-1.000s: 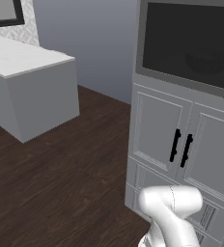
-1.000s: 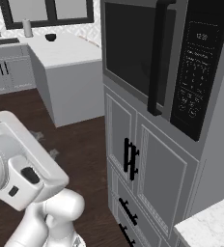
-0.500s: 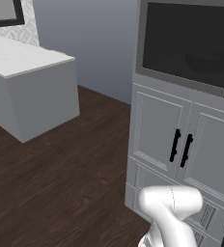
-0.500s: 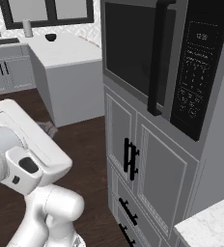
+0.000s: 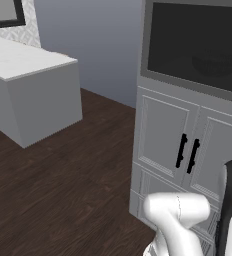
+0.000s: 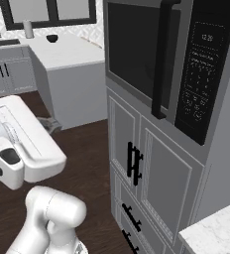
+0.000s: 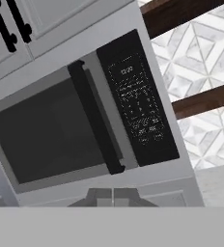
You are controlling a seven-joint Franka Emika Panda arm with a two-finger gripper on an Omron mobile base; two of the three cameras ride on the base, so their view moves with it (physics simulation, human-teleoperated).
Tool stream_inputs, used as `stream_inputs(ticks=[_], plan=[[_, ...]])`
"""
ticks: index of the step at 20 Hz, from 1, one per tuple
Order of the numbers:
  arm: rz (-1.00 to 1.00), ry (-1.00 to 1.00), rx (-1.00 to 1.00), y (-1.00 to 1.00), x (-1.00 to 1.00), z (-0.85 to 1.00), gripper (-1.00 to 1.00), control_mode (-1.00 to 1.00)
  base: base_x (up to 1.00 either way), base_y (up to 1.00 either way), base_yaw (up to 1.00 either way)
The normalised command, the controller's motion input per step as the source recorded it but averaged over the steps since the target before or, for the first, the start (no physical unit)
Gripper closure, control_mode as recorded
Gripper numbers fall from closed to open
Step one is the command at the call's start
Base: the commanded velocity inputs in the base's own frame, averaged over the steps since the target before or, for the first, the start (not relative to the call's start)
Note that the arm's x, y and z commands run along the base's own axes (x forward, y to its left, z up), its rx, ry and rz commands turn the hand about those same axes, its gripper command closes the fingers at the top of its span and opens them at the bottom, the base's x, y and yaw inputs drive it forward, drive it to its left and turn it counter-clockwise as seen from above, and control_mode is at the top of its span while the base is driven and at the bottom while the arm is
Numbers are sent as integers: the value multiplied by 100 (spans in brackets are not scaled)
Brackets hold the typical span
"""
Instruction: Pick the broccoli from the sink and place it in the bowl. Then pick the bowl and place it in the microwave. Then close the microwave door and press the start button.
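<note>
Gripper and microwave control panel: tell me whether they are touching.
Apart. In the hand view the shut gripper sits at the bottom edge, with grey microwave frame showing between its tips and the black control panel above.

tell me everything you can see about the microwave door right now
The microwave door is shut, flush with the grey cabinet housing above the panelled cabinets. It is a wide grey-framed panel with a large dark, near-black glass window that looks glossy. A long black vertical handle runs down its right edge, beside the black control panel with its small clock display. In the hand view the door appears tilted because the camera is rolled. Nothing touches it.
</note>
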Motion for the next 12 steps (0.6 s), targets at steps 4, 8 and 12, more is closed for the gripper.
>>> stream_inputs(ticks=[4,8,12], plan=[[-11,2,-12,-15,0,0,100,-100,0,0,0],[-2,0,-8,-24,-10,-1,100,-100,0,0,0],[1,-4,-7,-14,-1,-15,100,-100,0,0,0]])
